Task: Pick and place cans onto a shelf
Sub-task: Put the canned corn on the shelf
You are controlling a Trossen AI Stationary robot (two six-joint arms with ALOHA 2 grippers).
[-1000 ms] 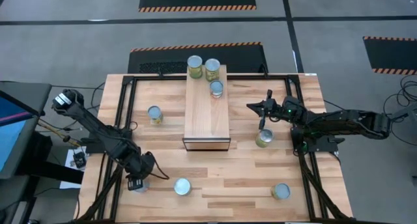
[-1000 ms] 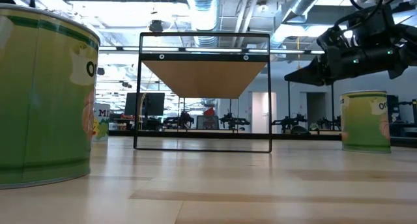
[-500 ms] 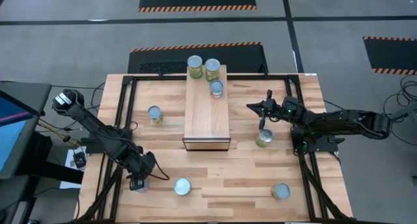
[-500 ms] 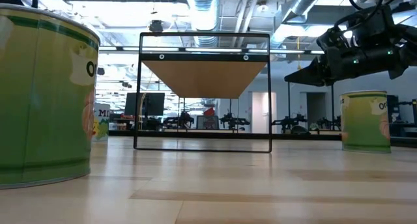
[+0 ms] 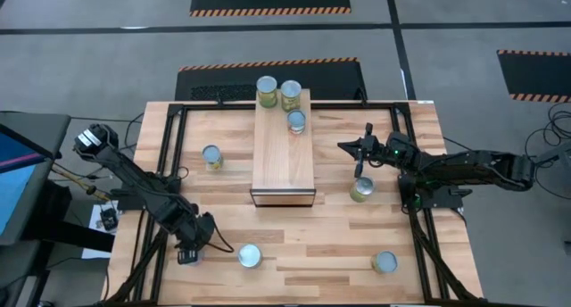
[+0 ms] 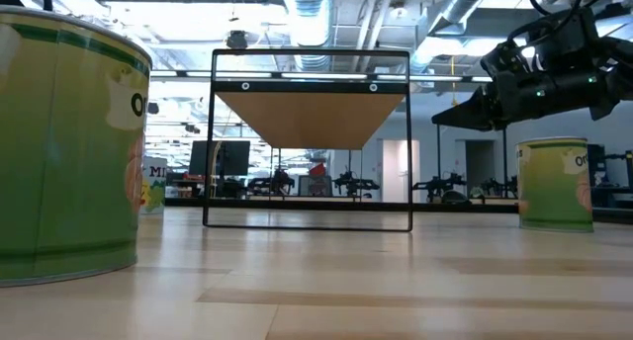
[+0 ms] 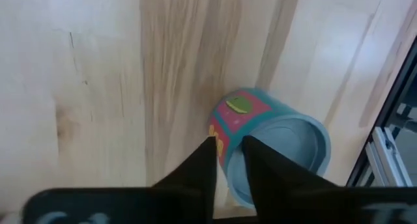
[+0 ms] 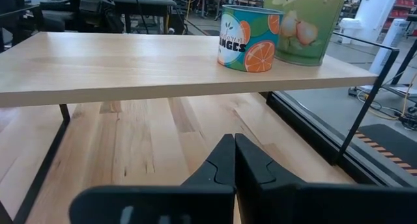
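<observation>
Left gripper (image 5: 189,250) was down at the front left corner of the table (image 5: 303,244), its two fingers (image 7: 203,168) nearly together and closed over the rim of a small teal and pink can (image 7: 270,149), one finger outside the wall and the other inside. That can stood upright on the planks, just beside the black frame rail (image 7: 391,146) at the table's edge. Close to the gripper, toward the middle of the table, a green can (image 5: 249,255) stood upright on its own.

Across the table the right gripper (image 5: 359,153) hung above the boards beside the shelf (image 5: 284,160), fingers pressed shut with nothing between them. A can (image 5: 361,189) stood just in front of it, and another (image 5: 384,261) sat well away near the front right corner. One more can (image 5: 211,157) stood on the table to the left of the shelf.

Three cans were on the far end of the shelf: two green ones (image 5: 267,90) (image 5: 290,95) side by side at the back, and a shorter one with oranges on its label (image 8: 249,38) just in front of them. Nothing stood between the right gripper and the shelf's long side; the rest of the shelf top was bare wood.
</observation>
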